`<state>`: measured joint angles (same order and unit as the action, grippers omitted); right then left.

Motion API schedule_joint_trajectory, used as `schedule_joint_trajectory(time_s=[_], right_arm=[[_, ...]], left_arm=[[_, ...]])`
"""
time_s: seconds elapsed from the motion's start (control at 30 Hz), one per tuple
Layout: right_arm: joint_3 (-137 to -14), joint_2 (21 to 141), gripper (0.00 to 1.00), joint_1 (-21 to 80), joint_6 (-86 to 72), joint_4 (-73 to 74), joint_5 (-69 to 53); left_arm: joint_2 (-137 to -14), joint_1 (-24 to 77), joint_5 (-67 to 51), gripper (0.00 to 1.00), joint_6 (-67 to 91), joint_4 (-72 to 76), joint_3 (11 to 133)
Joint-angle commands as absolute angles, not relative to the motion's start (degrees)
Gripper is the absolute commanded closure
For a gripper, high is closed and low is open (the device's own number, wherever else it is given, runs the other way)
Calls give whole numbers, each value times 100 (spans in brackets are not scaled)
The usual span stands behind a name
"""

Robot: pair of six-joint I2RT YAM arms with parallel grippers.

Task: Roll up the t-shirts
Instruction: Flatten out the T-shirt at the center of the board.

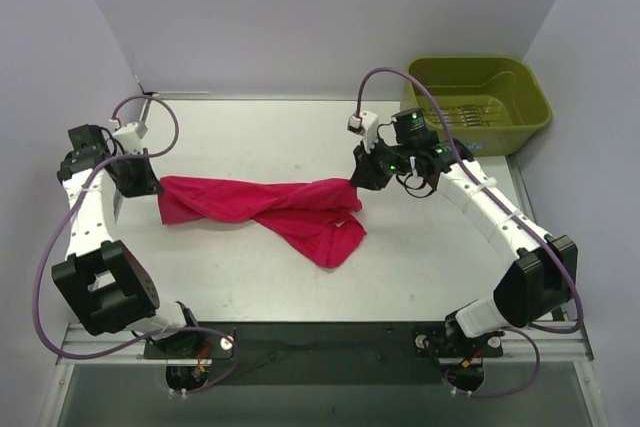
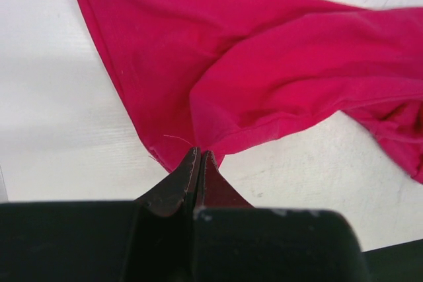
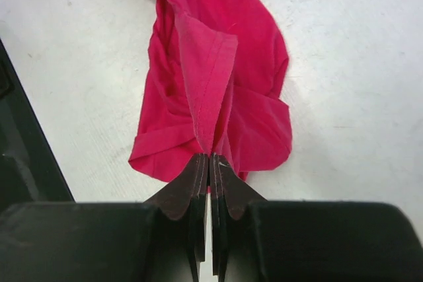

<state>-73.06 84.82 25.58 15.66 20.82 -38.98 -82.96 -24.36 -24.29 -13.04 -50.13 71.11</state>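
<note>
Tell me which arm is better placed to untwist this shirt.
Likely right: both grippers pinch the t-shirt, but its twist and loose flap lie nearer the right gripper than the left gripper.

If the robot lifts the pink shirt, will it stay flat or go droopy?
Probably droopy: the shirt lies twisted and wrinkled, so its middle would likely sag between the left tool and right tool pinching its ends. It looks thin, so it is likely light.

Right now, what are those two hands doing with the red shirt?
Left hand shut on t-shirt's left end. Right hand shut on right end. Twisted t-shirt between them; nothing blocking.
</note>
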Motion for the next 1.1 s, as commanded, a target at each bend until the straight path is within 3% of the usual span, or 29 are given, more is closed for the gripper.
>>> schedule_joint_trajectory(time_s=[0.0,0.37,0.5,0.77,1.07], right_arm=[[-7724,8367,100,2356,1986,2698,-3586],[-9666,8016,100,1661,3541,2786,-2945],[-10589,7911,100,1433,3814,2497,-2585],[-10591,7146,100,1327,3498,574,-1539],[-11100,6390,100,1345,3718,422,-1494]], left_arm=[[-8306,-2435,-2856,100,-1055,-4614,7549],[-8059,-2417,-3673,100,325,-4385,10017],[-7946,-2399,-3007,100,545,-4430,11045],[-7182,-2399,-2769,100,844,-3516,11197],[-5934,-2408,-1865,100,545,-2980,11092]])
